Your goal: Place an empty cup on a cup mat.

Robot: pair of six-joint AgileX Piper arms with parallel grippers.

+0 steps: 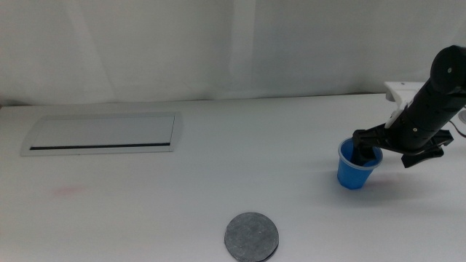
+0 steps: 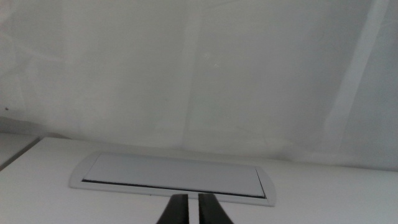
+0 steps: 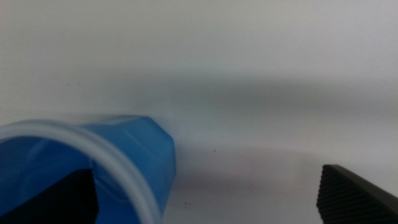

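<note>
The blue cup [image 1: 355, 171] stands upright on the white table at the right, apart from the cup mat. The cup mat [image 1: 251, 236] is a grey round disc lying flat near the front edge at the centre. My right gripper [image 1: 366, 151] reaches in from the right and is open. One jaw is down inside the cup and the other is outside it. In the right wrist view the cup [image 3: 137, 149] fills the corner, and the right gripper [image 3: 205, 180] stands wide, straddling its wall. My left gripper [image 2: 193, 211] is shut and out of the middle view.
A white rectangular panel [image 1: 102, 133] with a dark slot lies flat at the back left, also seen in the left wrist view as the panel [image 2: 171, 174]. A white bracket [image 1: 402, 90] sits on the right arm. A faint pink smudge [image 1: 67, 191] marks the table.
</note>
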